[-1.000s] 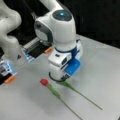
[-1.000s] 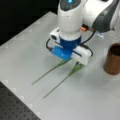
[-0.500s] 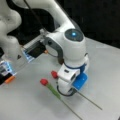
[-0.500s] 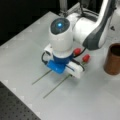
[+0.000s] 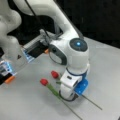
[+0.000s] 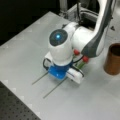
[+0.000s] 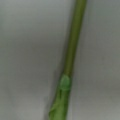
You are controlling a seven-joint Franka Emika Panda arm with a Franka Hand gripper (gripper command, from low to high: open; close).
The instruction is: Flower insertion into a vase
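The claw (image 5: 67, 96) is pressed down low on the grey worktop (image 5: 27, 105), over the stems of two red-headed flowers; its fingertips are hidden under the arm's white head in both front views, so whether they are apart or clamped on a stem cannot be told. One flower (image 5: 44, 82) lies beside the other flower (image 5: 55, 74), their thin stem ends poking out past the claw. The wrist view shows only a green stem (image 7: 72, 50), blurred. The vase (image 6: 113, 58) stands upright, near the worktop's edge, cut off.
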